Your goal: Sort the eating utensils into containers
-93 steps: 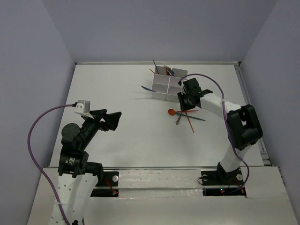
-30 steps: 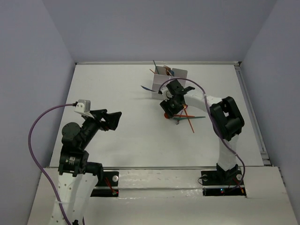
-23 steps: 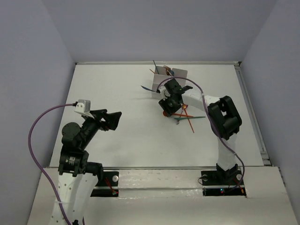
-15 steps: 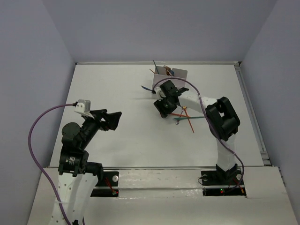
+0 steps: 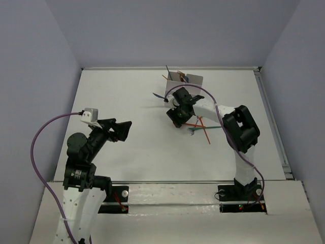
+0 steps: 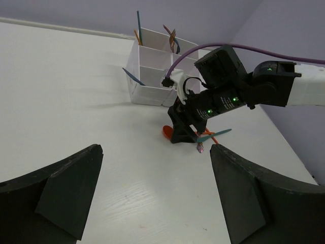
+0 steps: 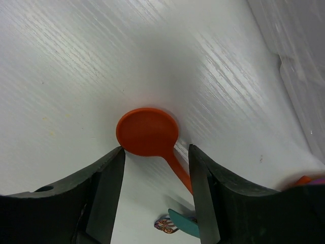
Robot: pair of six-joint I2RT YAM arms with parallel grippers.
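Note:
An orange spoon (image 7: 147, 132) lies flat on the white table. My right gripper (image 7: 156, 152) is open and low over it, one finger on each side of the bowl's near edge and neck. In the top view that gripper (image 5: 176, 122) sits just in front of the white compartment block (image 5: 192, 79), which the arm partly hides. A teal utensil (image 5: 207, 128) and orange ones (image 5: 205, 134) lie crossed to the gripper's right. Several utensils stand in the back compartments (image 6: 138, 25). A teal one (image 5: 160, 95) juts from the block's left side. My left gripper (image 5: 127, 127) is open and empty, far to the left.
A small patterned piece (image 7: 165, 224) lies beside the teal utensil's tip. A purple cable (image 5: 40, 137) loops from the left arm, and another runs over the right arm (image 6: 284, 51). The table's back wall stands just behind the block.
My right gripper has swung left from over the back of the utensil pile to the orange spoon's bowl and now straddles it. The left arm has not moved.

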